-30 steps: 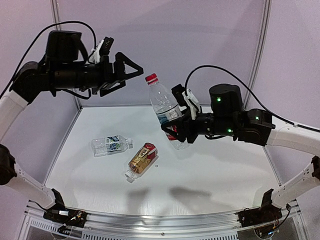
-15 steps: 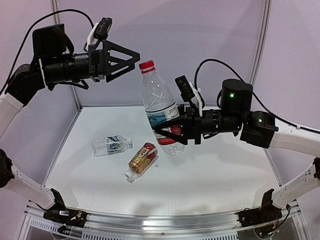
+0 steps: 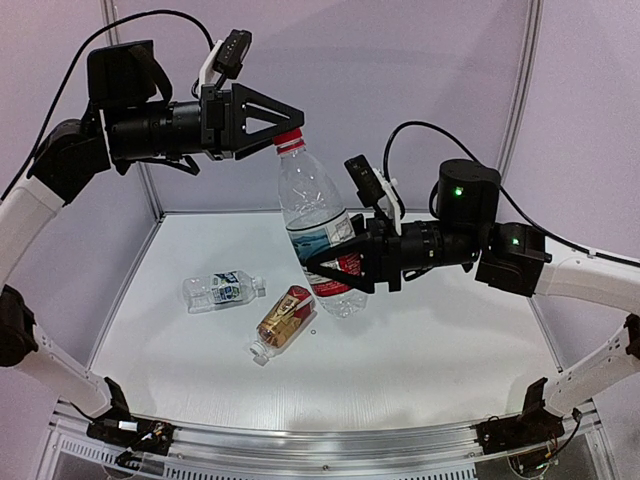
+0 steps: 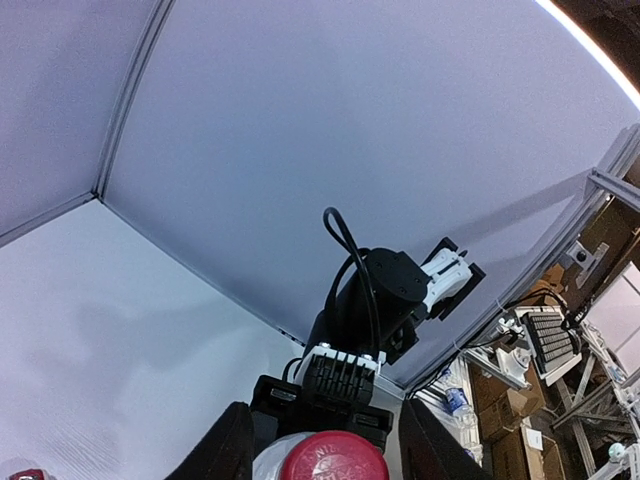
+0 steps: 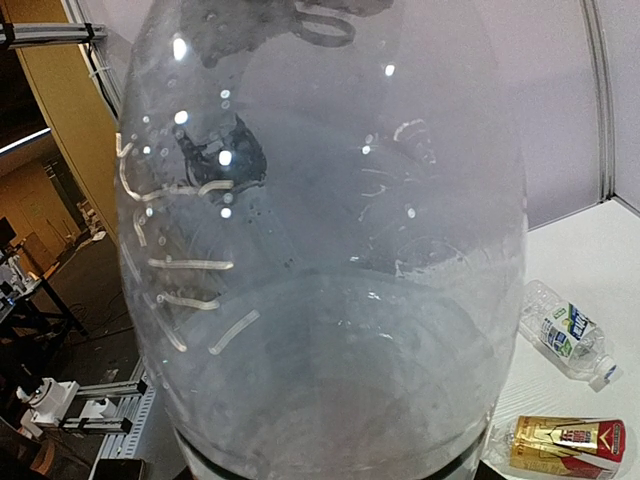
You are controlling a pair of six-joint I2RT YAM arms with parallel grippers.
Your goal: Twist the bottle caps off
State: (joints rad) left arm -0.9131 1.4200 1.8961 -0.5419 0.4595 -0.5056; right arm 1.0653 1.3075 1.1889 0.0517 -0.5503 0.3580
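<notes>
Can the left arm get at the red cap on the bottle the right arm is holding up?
Probably yes. The left end effector sits around the round red plastic cap, a finger on each side, nothing between. The right end effector holds the clear plastic bottle up by its labelled middle.

Red-capped clear bottle point(image 3: 310, 215) aloft; green-labelled bottle point(image 3: 222, 291), amber bottle point(image 3: 285, 317) flat, apparently capped.
</notes>
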